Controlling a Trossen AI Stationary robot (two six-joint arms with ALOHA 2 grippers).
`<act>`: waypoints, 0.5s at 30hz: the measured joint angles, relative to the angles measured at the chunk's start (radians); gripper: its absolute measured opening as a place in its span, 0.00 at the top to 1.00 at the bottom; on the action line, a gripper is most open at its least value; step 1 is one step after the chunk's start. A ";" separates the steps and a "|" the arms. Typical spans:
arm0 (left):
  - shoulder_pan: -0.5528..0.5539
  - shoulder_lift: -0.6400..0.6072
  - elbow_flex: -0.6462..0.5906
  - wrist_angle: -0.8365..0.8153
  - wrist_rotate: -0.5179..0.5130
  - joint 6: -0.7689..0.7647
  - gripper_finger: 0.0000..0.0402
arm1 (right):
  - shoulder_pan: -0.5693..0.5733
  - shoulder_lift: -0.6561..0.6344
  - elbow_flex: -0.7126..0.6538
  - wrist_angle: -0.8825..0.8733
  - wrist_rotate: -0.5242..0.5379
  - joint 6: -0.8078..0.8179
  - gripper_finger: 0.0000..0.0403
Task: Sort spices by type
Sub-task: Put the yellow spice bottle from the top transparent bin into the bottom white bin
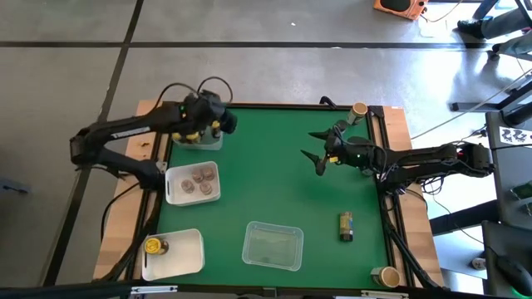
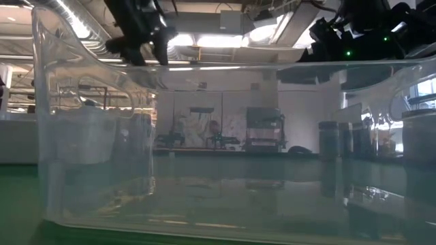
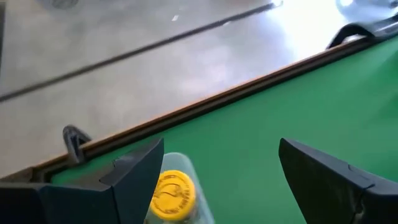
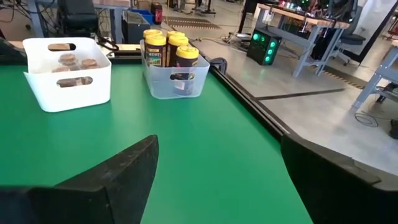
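Spices are spread over several spots on the green table point(image 1: 274, 183). Yellow-lidded jars point(image 4: 168, 46) stand packed in a clear tray point(image 1: 198, 139) at the far left corner; brownish-lidded jars point(image 1: 202, 180) sit in a white tray point(image 1: 192, 183) along the left edge; one yellow-lidded jar point(image 1: 153, 246) rests in another white tray point(image 1: 173, 254) at the near left corner. A lone jar point(image 1: 346, 226) lies on its side near the right edge, and two tan-lidded jars point(image 1: 358, 110) perch at the right-hand corners, on the green mat. A clear, empty-looking tray point(image 1: 272, 246) waits at the near edge.

The left tool point(image 1: 208, 123) hovers over the clear tray with its fingers apart and nothing between them. The right tool point(image 1: 320, 149) hangs over the right half of the table, fingers spread and empty.

Risks, as I judge them: the left tool is close above tightly packed jars, so a descent slightly off could knock a neighbour over or drag the light tray toward the edge. The lying jar may roll when touched. The corner jars could be nudged off.

The middle of the table is open, giving the right arm free room.
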 joint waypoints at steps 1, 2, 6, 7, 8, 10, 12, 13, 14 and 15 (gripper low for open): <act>0.028 0.016 0.000 -0.001 0.016 0.000 0.21 | 0.000 0.000 0.000 0.002 0.000 -0.003 0.16; 0.056 0.032 0.000 -0.005 0.033 -0.002 0.21 | 0.000 0.000 0.000 0.001 0.000 -0.006 0.16; 0.139 0.101 0.000 -0.009 0.066 -0.001 0.21 | 0.000 0.000 0.000 -0.012 0.005 -0.029 0.16; 0.154 0.115 0.000 -0.009 0.068 -0.001 0.21 | 0.000 0.000 0.000 -0.015 0.005 -0.030 0.16; 0.168 0.129 0.000 -0.009 0.074 -0.003 0.21 | 0.000 0.000 0.000 -0.018 0.006 -0.030 0.16; 0.189 0.155 0.000 -0.010 0.094 -0.006 0.21 | 0.000 0.000 0.000 -0.026 0.007 -0.030 0.16; 0.200 0.174 0.000 -0.010 0.118 -0.007 0.21 | 0.000 0.000 0.000 -0.038 0.007 -0.030 0.16; 0.203 0.181 0.000 -0.011 0.126 -0.009 0.21 | 0.000 0.000 0.000 -0.038 0.007 -0.031 0.16; 0.204 0.190 0.000 -0.015 0.131 -0.015 0.21 | 0.000 0.000 0.000 -0.037 0.008 -0.039 0.16; 0.204 0.198 0.000 -0.023 0.133 -0.023 0.21 | 0.000 0.000 0.000 -0.037 0.008 -0.049 0.16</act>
